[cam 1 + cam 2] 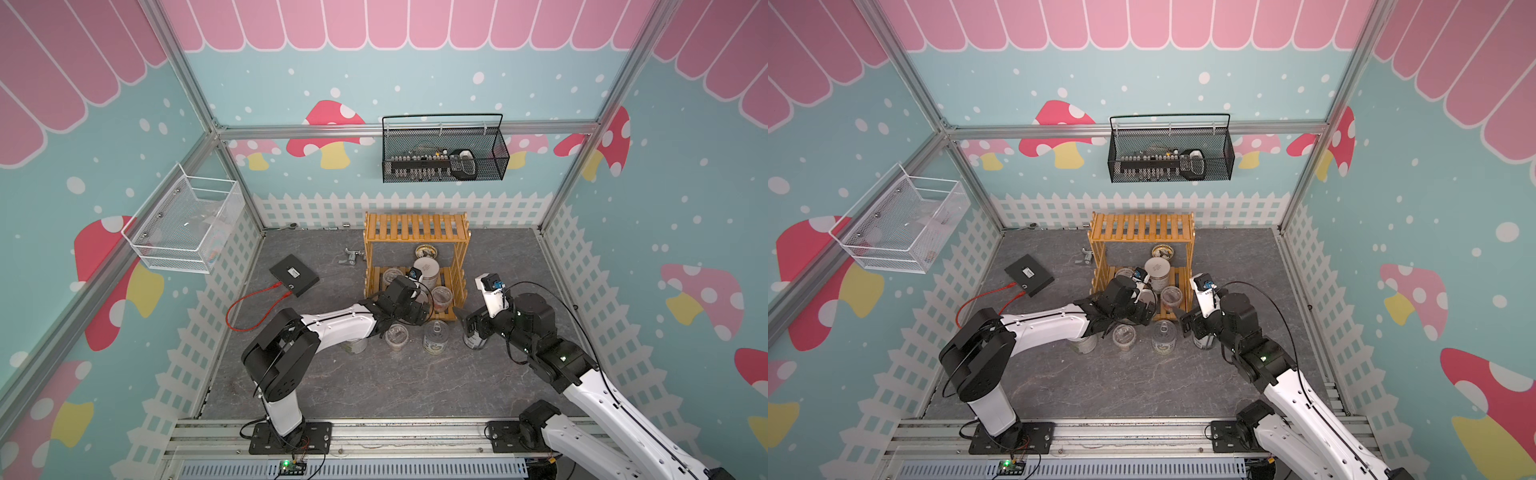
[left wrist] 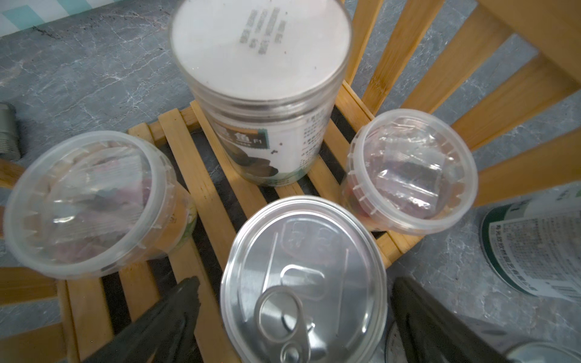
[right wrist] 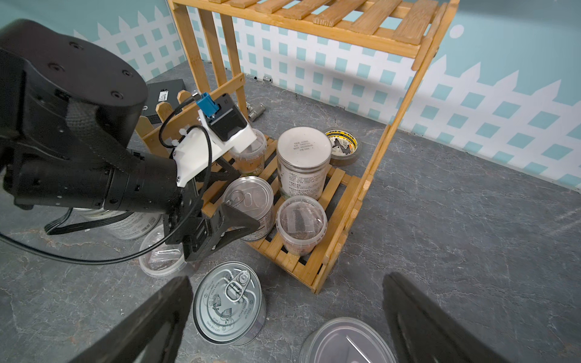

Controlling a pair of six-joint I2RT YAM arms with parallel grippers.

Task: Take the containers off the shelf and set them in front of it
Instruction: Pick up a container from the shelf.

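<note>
The honey-coloured slatted shelf [image 1: 415, 226] stands at the back of the grey marbled floor [image 1: 374, 382], its top tier bare. Four containers stand on the low front tier.

The tall jar [image 2: 261, 53] is a straight cylinder with a flat white lid, faint print stamped on top and a paper label round its clear wall. The left tub [image 2: 85, 201] and the right tub [image 2: 412, 173] flank it. Both are squat, thin see-through plastic with ribbed snap-on lids. Through the lids I can see crinkled cellophane sachets over something dark and pinkish-brown, though I can't tell what it is.

The silver tin [image 2: 305, 251] has a smooth brushed-metal top with a ring-pull and stands at the front of that tier, just beside the right tub. The left gripper [image 2: 297, 289] reaches in over the shelf's front edge. Its black jaws are wide apart, one finger on each side of the silver tin, not closed on it.

Four more containers stand in a rough row on the floor in front of the shelf. They are a labelled tin [image 1: 353, 345] partly under the left arm, a floor tub [image 1: 397, 334] of the same clear plastic, a printed tin [image 3: 228, 306] with lettering around its ring-pull lid, and a plain-lidded tin [image 3: 345, 342]. The right gripper [image 3: 287, 283] hangs over that last tin with its jaws spread wide and nothing between them.

A shallow round dish [image 3: 341, 146] with a yellow-and-black top lies on the floor behind the low tier.
</note>
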